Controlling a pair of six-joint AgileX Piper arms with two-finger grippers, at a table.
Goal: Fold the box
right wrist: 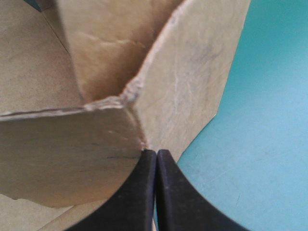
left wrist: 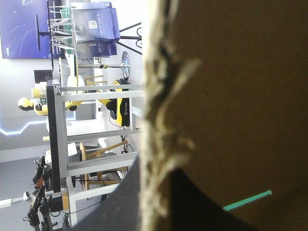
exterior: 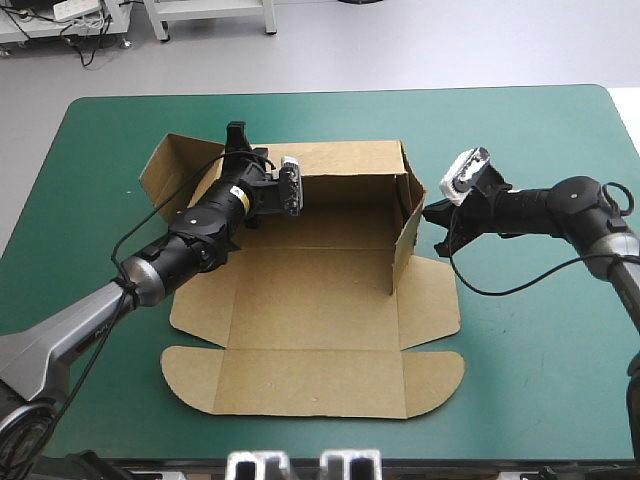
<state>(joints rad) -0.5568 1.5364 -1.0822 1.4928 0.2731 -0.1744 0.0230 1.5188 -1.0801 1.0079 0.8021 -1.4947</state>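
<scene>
The brown box (exterior: 310, 330) lies in the middle of the table with its lid and front flaps flat toward the near edge. Its far wall and right wall stand raised, and a side flap sticks out at the far left. My left gripper (exterior: 237, 135) is at the far wall's left end. In the left wrist view the board's (left wrist: 240, 96) edge runs between the fingers of this gripper (left wrist: 156, 163), which is shut on it. My right gripper (exterior: 432, 213) is just outside the right wall. It is shut (right wrist: 156, 151), its tip touching the wall's (right wrist: 62, 144) top edge.
The teal-green cover (exterior: 530, 340) shows on all sides of the box, widest to the right. The front flaps end a short way from the table's near edge.
</scene>
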